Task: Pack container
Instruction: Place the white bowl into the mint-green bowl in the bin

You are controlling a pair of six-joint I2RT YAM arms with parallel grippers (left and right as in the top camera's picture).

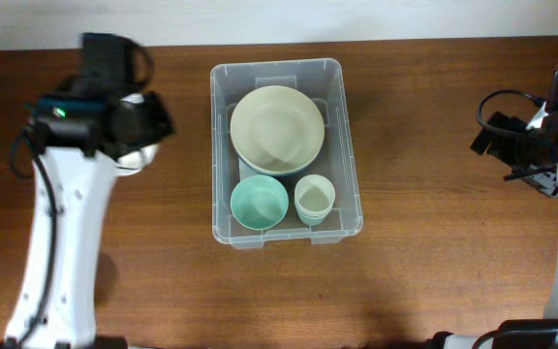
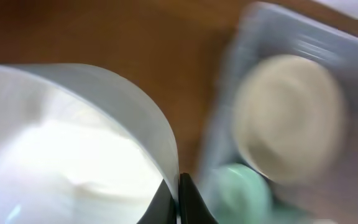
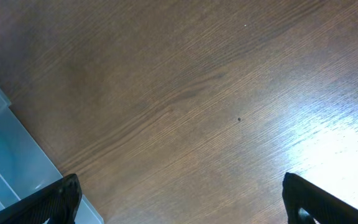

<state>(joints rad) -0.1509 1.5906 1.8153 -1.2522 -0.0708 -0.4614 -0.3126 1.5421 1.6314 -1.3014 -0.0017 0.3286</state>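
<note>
The clear container (image 1: 223, 145) sits mid-table. It holds a large cream bowl (image 1: 277, 128), a small mint bowl (image 1: 259, 203) and a small cream cup (image 1: 315, 198). My left gripper (image 2: 179, 199) is shut on the rim of a white bowl (image 2: 73, 155), held above the table left of the container; that bowl peeks out under the arm in the overhead view (image 1: 136, 159). The left wrist view is blurred and shows the container (image 2: 353, 186) to the right. My right gripper (image 3: 179, 202) is open and empty over bare wood right of the container (image 3: 5, 162).
The wooden table (image 1: 424, 242) spreads on all sides of the container. The white wall edge runs along the table's far side (image 1: 356, 19). The right arm's cables (image 1: 511, 107) hang near the right edge.
</note>
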